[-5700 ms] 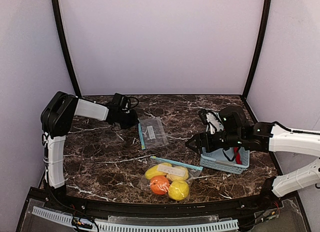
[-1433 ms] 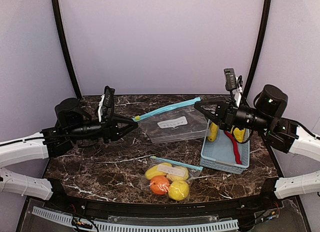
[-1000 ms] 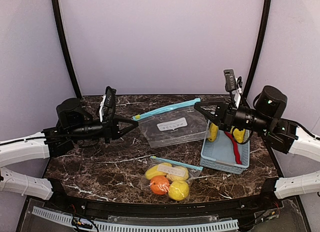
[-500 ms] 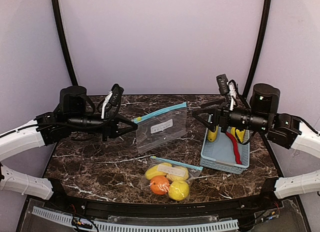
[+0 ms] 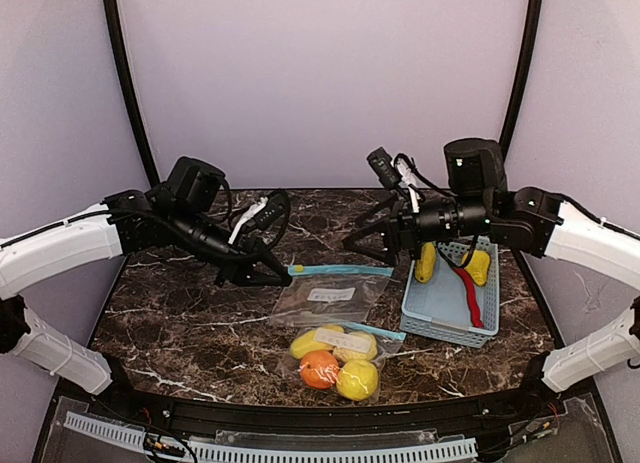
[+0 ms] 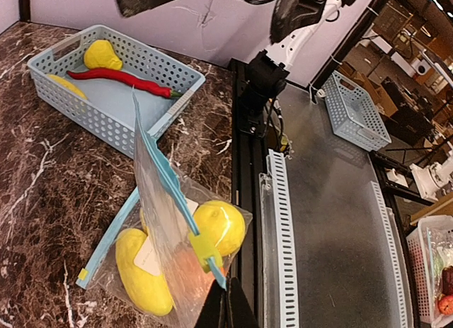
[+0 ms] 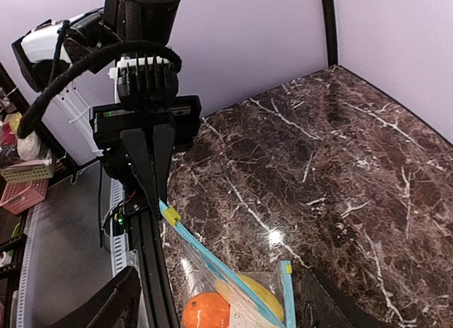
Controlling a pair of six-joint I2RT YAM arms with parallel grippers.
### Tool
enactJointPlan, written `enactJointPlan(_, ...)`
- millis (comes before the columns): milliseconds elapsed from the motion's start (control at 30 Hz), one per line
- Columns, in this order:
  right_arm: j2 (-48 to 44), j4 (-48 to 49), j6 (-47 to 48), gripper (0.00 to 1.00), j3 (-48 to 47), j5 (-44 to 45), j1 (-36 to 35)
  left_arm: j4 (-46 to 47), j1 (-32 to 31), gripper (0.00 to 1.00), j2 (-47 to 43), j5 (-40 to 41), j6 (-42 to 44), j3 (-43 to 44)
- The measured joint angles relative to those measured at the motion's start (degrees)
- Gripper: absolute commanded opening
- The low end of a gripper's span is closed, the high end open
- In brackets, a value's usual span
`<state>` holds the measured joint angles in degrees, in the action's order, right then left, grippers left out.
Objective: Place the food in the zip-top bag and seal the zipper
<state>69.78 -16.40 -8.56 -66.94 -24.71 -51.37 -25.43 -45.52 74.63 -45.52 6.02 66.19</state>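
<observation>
**Right gripper is letting go, and the bag is sagging beside the basket**

Right gripper (image 5: 365, 231) is no longer sharing the load. A moment ago the empty zip-top bag (image 5: 325, 298) was stretched in the air between both arms. Now it is hanging from the left gripper (image 5: 272, 273) alone, with its lower half draping onto the marble table (image 5: 170, 313) on the left-arm side of the pale blue basket (image 5: 440, 329). The right gripper's fingers are standing spread with nothing between them, hovering off the basket's far left corner. The left gripper's fingers are pressing together on the bag's blue zipper strip, at the end farthest from the basket (the yellow slider (image 6: 205, 247) is sitting just off the fingertips in the wrist view).

Food is lying in two places. The red chili (image 5: 466, 283) and two loose yellow pieces (image 5: 427, 263) are waiting inside the basket. The orange (image 5: 319, 368) and some bagged yellow pieces (image 5: 357, 380) are sitting in a second bag (image 5: 352, 326) just beside the basket's near left corner.

As I judge it, the danger is coming from that single-corner pinch. The bag is drooping limp and nothing is holding its mouth apart, so anything carried over from the basket may be landing on the plastic instead of inside. Whether the zipper is open at all, I cannot tell. A tug could also be pulling the strip out of the left gripper, or dragging the second bag along.
</observation>
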Motion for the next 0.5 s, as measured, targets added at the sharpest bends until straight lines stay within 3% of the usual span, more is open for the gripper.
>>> enactJointPlan(167, 5.38, -0.48, 1.14, 0.71, -1.40, -5.33, -0.61, -1.38, 0.00, 0.01, 0.44, -4.13, 2.78, 0.02)
enactJointPlan(500, 13.38, 4.70, 0.26, 0.51, -1.68, -16.41, -1.42, -1.16, 0.00, 0.01, 0.44, -7.43, 3.45, -2.05)
